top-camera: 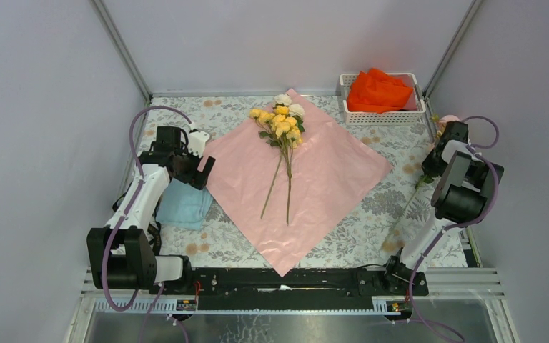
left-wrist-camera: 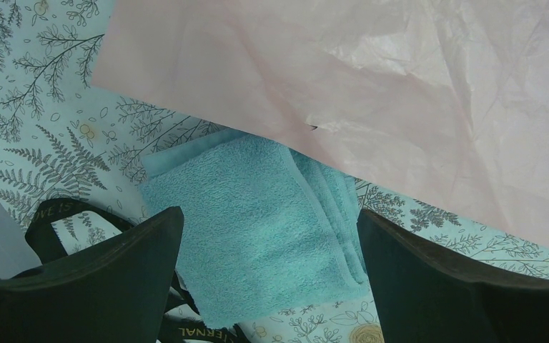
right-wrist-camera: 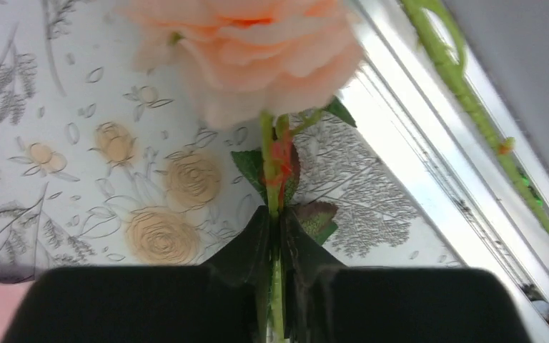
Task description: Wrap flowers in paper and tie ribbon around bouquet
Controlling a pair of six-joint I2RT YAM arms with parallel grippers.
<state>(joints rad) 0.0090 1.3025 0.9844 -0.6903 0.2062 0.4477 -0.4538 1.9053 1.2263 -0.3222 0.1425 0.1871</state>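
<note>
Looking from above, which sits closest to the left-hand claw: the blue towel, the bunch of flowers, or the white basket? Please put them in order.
1. blue towel: right beside the left gripper, toward the near edge.
2. flowers: further right, lying on the paper mid-table.
3. basket: far back right corner.

Thin pale pink paper (left-wrist-camera: 400, 86), faintly glossy and creased, lies just ahead of the left gripper (left-wrist-camera: 269, 214), whose fingers (left-wrist-camera: 114, 279) are matt black plastic. Between them shows a blue towel (left-wrist-camera: 250, 236) of nubby terry cloth. The right gripper (right-wrist-camera: 275, 218), also matt black, pinches the smooth green plastic stem of a pink rose (right-wrist-camera: 250, 50) with soft fabric-like petals.
</note>
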